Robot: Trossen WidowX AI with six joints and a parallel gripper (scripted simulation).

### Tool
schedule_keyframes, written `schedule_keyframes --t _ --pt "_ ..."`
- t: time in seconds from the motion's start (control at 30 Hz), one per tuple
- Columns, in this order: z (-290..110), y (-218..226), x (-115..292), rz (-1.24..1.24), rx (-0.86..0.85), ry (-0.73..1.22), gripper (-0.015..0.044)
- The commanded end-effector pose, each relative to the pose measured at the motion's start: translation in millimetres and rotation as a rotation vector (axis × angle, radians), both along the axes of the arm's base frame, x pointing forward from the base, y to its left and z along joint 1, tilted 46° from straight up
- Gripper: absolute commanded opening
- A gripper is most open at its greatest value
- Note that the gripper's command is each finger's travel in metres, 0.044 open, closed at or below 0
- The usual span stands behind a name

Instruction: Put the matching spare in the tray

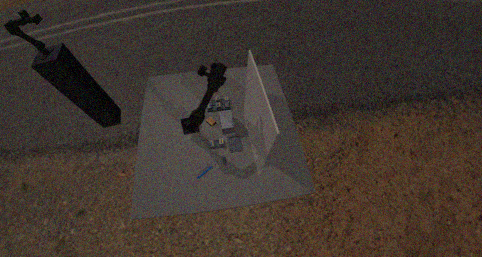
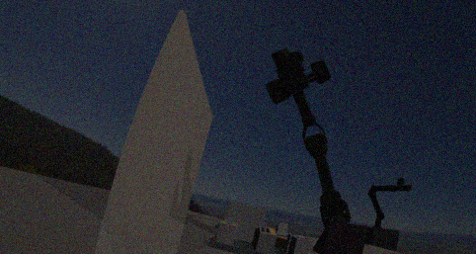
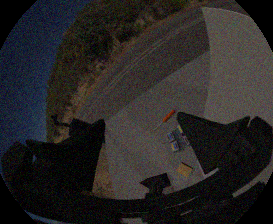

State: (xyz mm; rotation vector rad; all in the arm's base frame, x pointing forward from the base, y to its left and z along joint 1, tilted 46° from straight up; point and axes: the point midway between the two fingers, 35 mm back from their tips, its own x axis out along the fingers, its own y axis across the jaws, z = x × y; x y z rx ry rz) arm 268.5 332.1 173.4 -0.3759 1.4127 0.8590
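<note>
My gripper (image 3: 141, 119) is open and empty, its dark fingers wide apart in the wrist view. The arm's hand (image 1: 216, 74) (image 2: 291, 76) is raised high above the work surface, clear of all the parts. Small bluish units (image 1: 220, 104) (image 3: 175, 146) sit in a group at the back of the work area. Another small unit (image 1: 217, 143) with a yellowish patch sits nearer the front. A pale box-like thing (image 1: 226, 119) stands between them. A flat grey-blue square (image 1: 235, 144), possibly the tray, lies beside the front unit. No code is legible, and I cannot tell which unit is mounted.
A tall pale panel (image 1: 261, 97) (image 2: 158, 148) (image 3: 244, 65) stands beside the parts. An orange-yellow block (image 1: 211, 121) (image 3: 185, 170) lies near the arm's base. A blue stick-like thing (image 1: 204, 172) lies in front, and a red-orange handled tool (image 3: 169, 116) near the units. Another arm stands on a dark pillar (image 1: 75, 85).
</note>
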Motion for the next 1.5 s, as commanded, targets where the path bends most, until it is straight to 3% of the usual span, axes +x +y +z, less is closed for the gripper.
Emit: schedule_keyframes --t 0.0,0.27,0.53,1.13,1.47 --pt "-22 -43 31 -0.175 -0.164 -0.019 0.044" --pt "-56 -167 86 -0.569 -0.573 -0.091 0.044" --pt "-64 -301 108 -0.881 -1.003 -0.198 0.044" --pt "-66 -298 107 -0.866 -1.003 -0.194 0.044" --pt "-157 -191 15 -0.012 -1.013 0.006 0.044"
